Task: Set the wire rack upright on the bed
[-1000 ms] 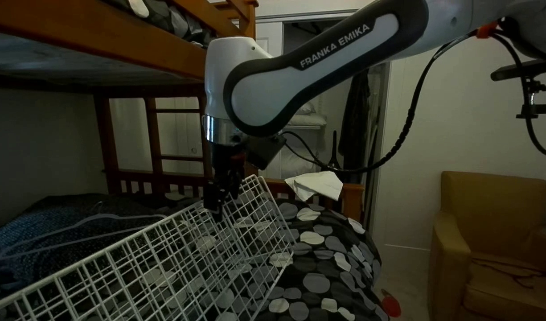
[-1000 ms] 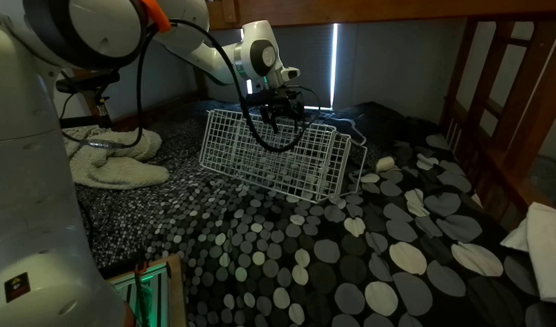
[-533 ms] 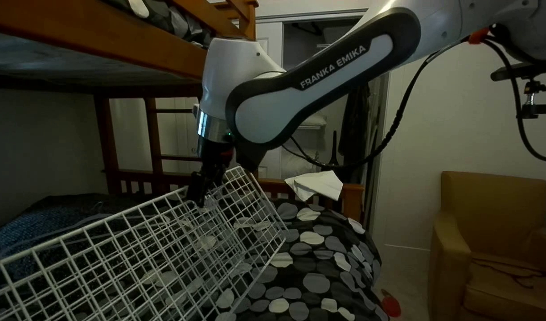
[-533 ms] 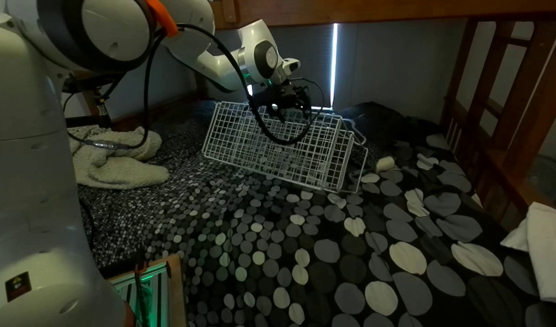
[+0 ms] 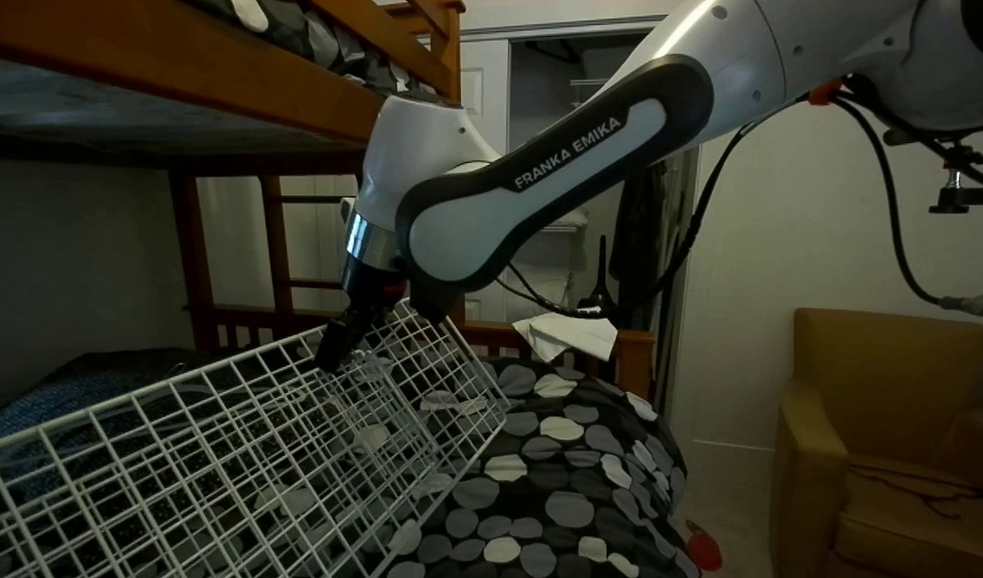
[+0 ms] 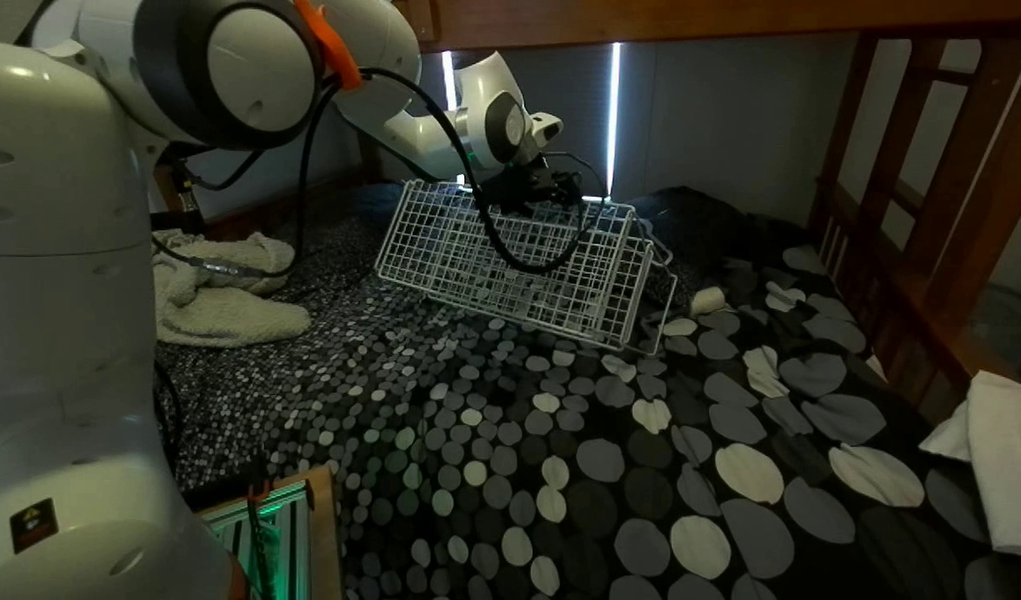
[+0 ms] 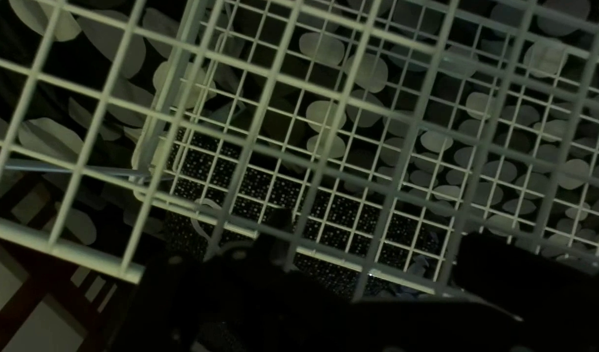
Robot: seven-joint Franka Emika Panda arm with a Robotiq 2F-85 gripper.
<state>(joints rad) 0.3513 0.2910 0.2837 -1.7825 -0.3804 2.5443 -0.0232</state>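
"Where was the wire rack (image 6: 485,275)?"

"On the bed (image 6: 560,467), over the black dotted cover, tilted rather than standing square. In both exterior views its long upper edge ran at a slope."

"Did it touch the cover?"

"In an exterior view, a lower corner at the end nearer the wooden ladder rails (image 6: 902,217) looked to be down on it. I couldn't tell whether the opposite end touched."

"And the gripper (image 5: 327,363)?"

"It pointed down at a slant, its tip at the rack's upper long edge, among the wires. In the wrist view it was a dark mass along the bottom, covering part of the near grid."

"Apart or together?"

"I couldn't tell. It was too dark there to say whether it was clamped on a wire."

"What showed through the near grid?"

"Another grid beyond, with grey and white dots through both."

"Anything around it?"

"A black cable (image 6: 533,269) looped across the front of the rack in an exterior view. A cream fleece (image 6: 227,321) lay bunched on the bed, partly behind the arm (image 6: 68,375). A white cloth (image 5: 567,333) was draped over the wooden bed end (image 5: 635,365), and a tan armchair (image 5: 892,373) stood across a strip of floor."
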